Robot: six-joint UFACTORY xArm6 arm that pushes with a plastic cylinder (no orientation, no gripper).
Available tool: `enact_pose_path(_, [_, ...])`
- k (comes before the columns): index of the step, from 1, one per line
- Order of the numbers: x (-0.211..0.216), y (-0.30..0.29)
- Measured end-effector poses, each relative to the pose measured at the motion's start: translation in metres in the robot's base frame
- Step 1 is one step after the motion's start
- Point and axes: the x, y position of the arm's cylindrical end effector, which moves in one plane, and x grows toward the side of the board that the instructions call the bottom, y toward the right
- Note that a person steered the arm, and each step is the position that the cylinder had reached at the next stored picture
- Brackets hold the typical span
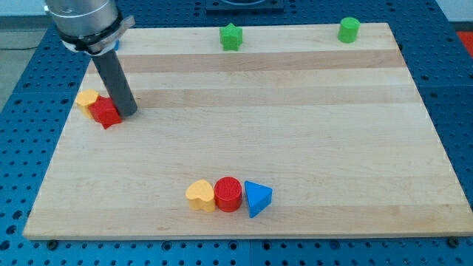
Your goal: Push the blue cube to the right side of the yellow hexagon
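While the tip (pixel 130 112) sits just right of the red block (pixel 106 112) touching the yellow hexagon (pixel 86 98), a blue sliver, probably the blue cube (pixel 116 46), shows above the hexagon, behind the arm. The push looks unstarted, and the rod has no hand to open or close.

A pale wooden bench (pixel 295 148) with lengthwise grain stripes lies on a blue perforated base (pixel 458 66), under even, soft light
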Motion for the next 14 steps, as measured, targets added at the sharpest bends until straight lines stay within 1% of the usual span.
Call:
enact_pose_path(1, [0.0,-0.004])
enact_pose_path(2, [-0.034,0.023])
enact_pose_path(3, [-0.084,0.033])
enact_pose_path(5, [-0.195,0.032])
enact_pose_path(6, [-0.222,0.017])
enact_pose_path(7, [-0.222,-0.003])
enact_pose_path(10, [-0.222,-0.099])
enact_pose_path(13, [-0.165,-0.097])
enact_pose_path(14, [-0.183,-0.094])
